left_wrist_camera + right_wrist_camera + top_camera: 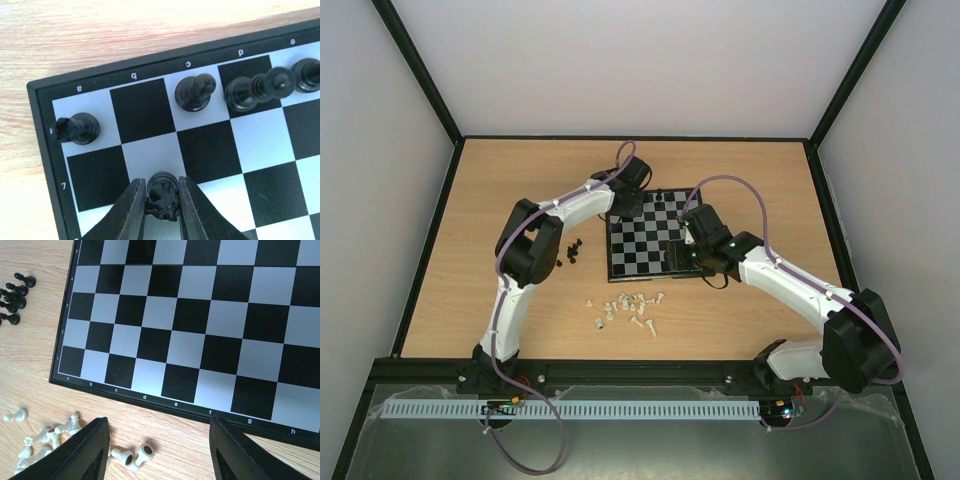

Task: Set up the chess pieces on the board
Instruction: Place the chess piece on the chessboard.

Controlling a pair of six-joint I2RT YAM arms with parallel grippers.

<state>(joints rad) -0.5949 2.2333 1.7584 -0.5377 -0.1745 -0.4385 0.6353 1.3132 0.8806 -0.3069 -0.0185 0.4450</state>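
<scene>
The board [638, 250] lies at mid-table, and the left wrist view shows its corner [205, 150]. Several black chess pieces stand along its far row: one on the corner square [78, 128], one two squares along [195, 92], and a cluster beyond [250, 90]. My left gripper [162, 210] is shut on a black piece [163, 196], just above a light square in the second row. My right gripper [159, 429] hangs open over the wood at the board's near edge [165, 402], holding nothing. Two white pieces [134, 456] lie on their sides between its fingers.
Loose black pieces [572, 250] sit on the wood left of the board, also in the right wrist view [15, 295]. White pieces [626, 310] are scattered in front of the board, with more of them [42, 440] by my right gripper's left finger.
</scene>
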